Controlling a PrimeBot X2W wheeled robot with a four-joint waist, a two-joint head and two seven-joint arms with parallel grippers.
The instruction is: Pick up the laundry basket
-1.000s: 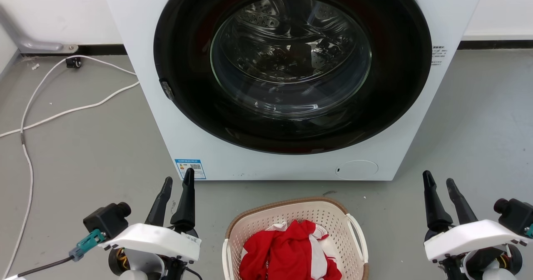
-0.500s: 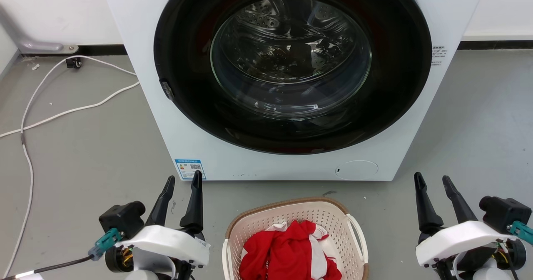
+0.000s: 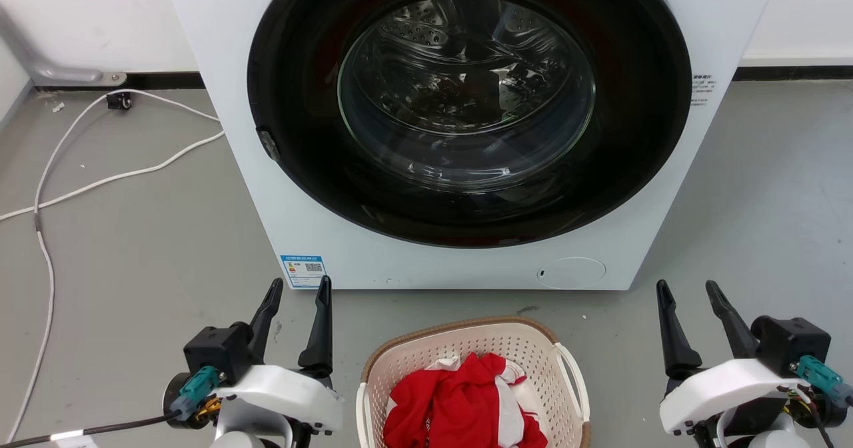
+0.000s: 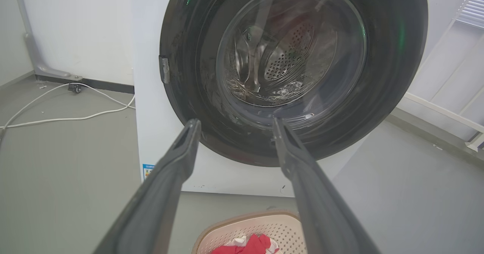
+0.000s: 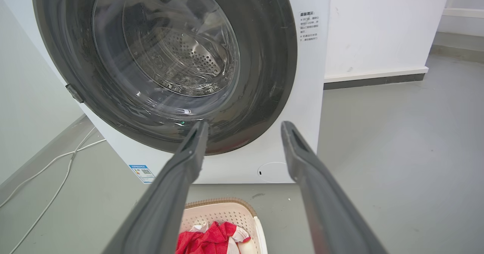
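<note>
On the floor (image 3: 133,248) in front of the washer (image 3: 320,235), the basket (image 3: 480,343) sits untouched between two empty grippers.
The left gripper (image 3: 300,281) and the right gripper (image 3: 686,285) each hover off to their own side of the basket, well apart from it, fingers spread wide and holding nothing. The basket is thin perforated plastic holding only a red and white cloth (image 3: 453,395), so it should be light, though the walls will likely flex if squeezed and the smooth plastic may slip. The white right handle (image 3: 573,375) and the left handle (image 3: 360,408) look like the firmest places to grip. I would take one in each gripper and lift evenly, since a one-sided lift would probably tip the basket and spill the cloth. The basket's near end is cut off at the bottom edge of the head view.
</note>
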